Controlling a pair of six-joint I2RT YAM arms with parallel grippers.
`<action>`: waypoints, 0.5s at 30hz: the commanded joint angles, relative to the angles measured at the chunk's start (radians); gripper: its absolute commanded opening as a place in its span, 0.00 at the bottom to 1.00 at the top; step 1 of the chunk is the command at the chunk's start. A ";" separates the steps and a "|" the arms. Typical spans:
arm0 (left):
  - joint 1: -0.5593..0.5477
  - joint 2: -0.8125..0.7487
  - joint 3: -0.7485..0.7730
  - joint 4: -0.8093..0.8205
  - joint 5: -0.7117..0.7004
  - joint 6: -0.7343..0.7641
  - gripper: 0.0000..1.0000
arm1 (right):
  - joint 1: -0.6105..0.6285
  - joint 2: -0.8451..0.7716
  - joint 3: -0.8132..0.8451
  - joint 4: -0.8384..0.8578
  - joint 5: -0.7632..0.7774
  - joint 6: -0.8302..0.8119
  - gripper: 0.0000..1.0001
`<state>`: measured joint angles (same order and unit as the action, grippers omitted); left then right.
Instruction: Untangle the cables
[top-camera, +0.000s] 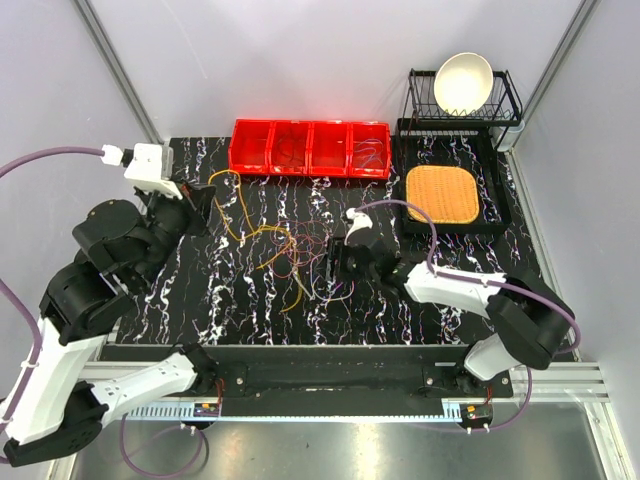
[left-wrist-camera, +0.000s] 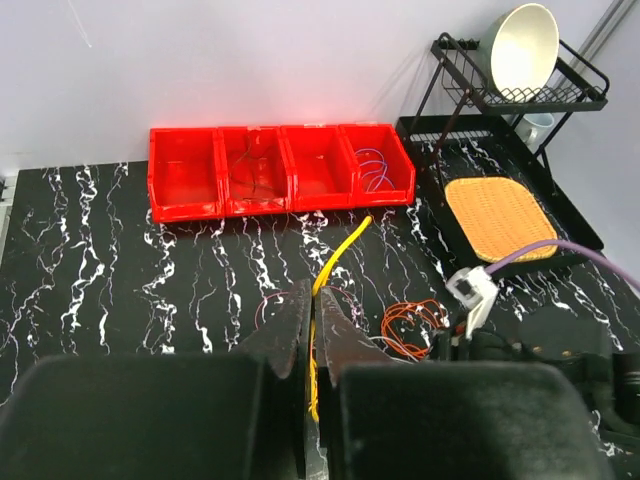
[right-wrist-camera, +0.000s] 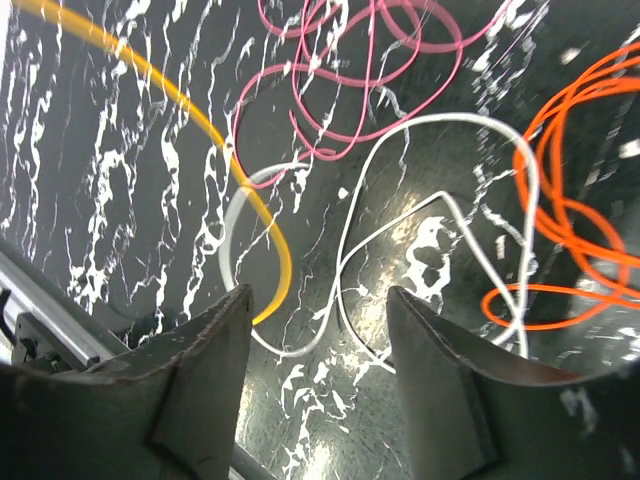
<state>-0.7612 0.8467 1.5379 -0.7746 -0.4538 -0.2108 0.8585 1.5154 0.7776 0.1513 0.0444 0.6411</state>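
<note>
The cables (top-camera: 290, 255) lie in a tangle on the black marbled table, between the two arms. My left gripper (left-wrist-camera: 316, 300) is shut on a yellow cable (left-wrist-camera: 340, 255), which runs from its jaws toward the red bins; in the top view the left gripper (top-camera: 205, 197) is at the left, with the yellow cable (top-camera: 235, 215) hanging toward the tangle. My right gripper (right-wrist-camera: 320, 310) is open, low over the table, with a white cable (right-wrist-camera: 350, 250) and a yellow loop (right-wrist-camera: 275, 270) between its fingers. Pink cable (right-wrist-camera: 340, 70) and orange cable (right-wrist-camera: 570, 230) lie beyond. In the top view the right gripper (top-camera: 335, 265) is at the tangle's right edge.
A row of red bins (top-camera: 310, 148) stands at the back, some holding thin wires. A black tray with a woven orange mat (top-camera: 442, 194) is at the right. A wire rack with a white bowl (top-camera: 463, 82) stands behind it.
</note>
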 joint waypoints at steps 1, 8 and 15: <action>-0.001 -0.018 0.039 0.054 -0.037 0.005 0.00 | -0.029 -0.043 0.048 -0.093 0.074 -0.035 0.64; -0.001 -0.012 0.077 0.054 0.001 0.013 0.00 | -0.033 -0.049 0.052 0.013 -0.113 -0.067 0.65; -0.001 0.002 0.116 0.055 0.000 0.033 0.00 | -0.023 0.032 0.095 0.076 -0.328 -0.083 0.63</action>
<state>-0.7612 0.8345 1.6016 -0.7631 -0.4534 -0.2043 0.8291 1.5105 0.8219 0.1371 -0.1276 0.5869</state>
